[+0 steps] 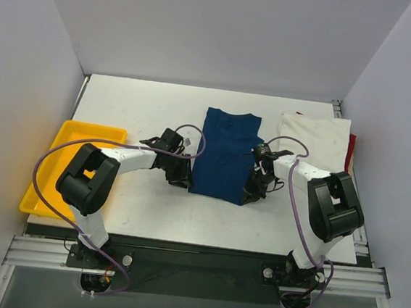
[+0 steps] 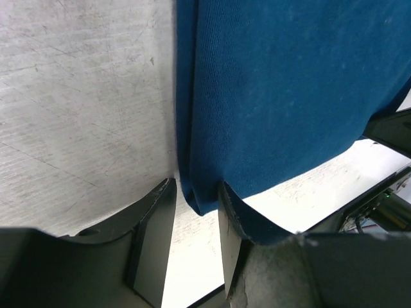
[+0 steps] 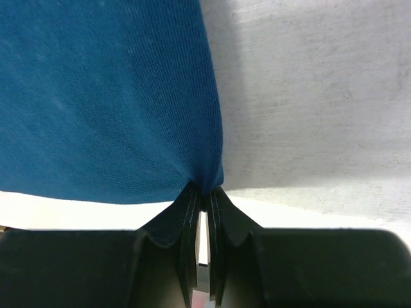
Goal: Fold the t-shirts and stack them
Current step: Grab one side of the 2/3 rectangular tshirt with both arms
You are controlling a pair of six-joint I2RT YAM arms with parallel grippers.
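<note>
At navy shirt [image 1: 226,156] corners, both arms [image 1: 129,157] low

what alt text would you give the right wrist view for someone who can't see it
The right gripper, two dark fingers seen from behind, is pinched shut on the bunched corner of a navy blue cloth t-shirt. The shirt fills the upper left and lies on a scuffed pale grey table, which shows on the right.

Navy blue t-shirt [image 1: 225,156] lies flat, folded into a long rectangle with the collar far from both grippers. Its near corner is pinched tight in the right gripper [image 3: 204,194]; the other near corner sits between the left gripper's [image 2: 196,192] parted fingers. Cream-white t-shirt [image 1: 312,139] lies folded beyond the right gripper, and the red t-shirt [image 1: 351,150] peeks out on its outer side.
</note>
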